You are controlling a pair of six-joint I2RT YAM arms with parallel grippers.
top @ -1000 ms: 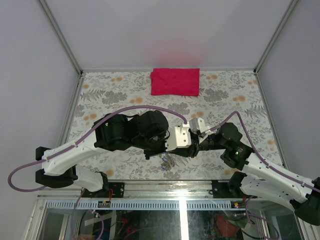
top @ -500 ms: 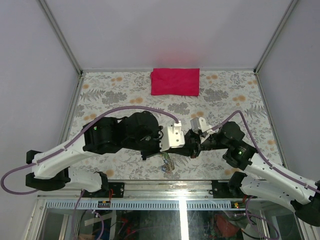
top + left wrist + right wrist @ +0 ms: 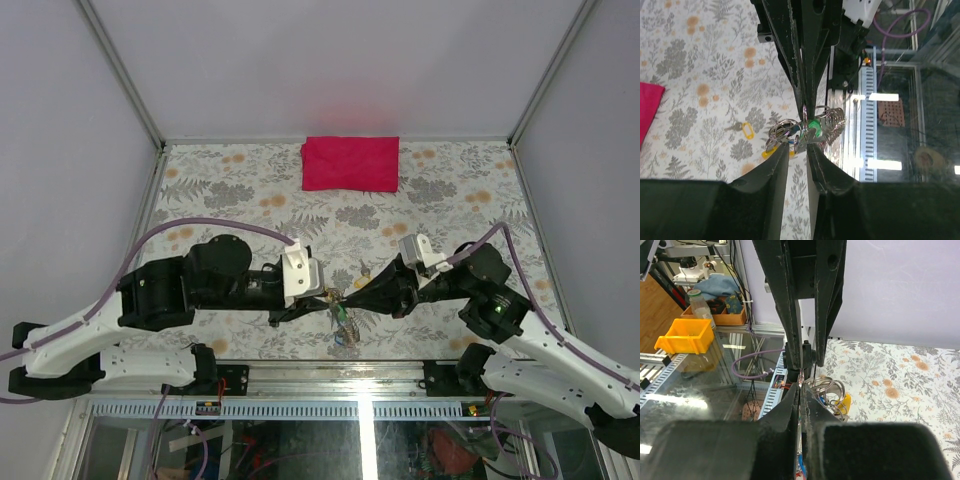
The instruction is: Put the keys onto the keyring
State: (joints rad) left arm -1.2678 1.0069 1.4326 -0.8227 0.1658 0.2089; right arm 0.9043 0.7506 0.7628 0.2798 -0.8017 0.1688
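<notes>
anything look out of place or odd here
One key with a yellow tag lies alone on the table, apart from the bunch of keys and keyring pinched at the tips of the right fingers. Nothing looks spilled or damaged.

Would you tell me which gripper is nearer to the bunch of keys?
Right. The right gripper is shut on the bunch of keys; the open left gripper sits just short of it.

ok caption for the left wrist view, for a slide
Shut right claw pinches the keyring and bunched keys; open left claw faces it tip to tip; one yellow-tagged key lies on the table.
</notes>
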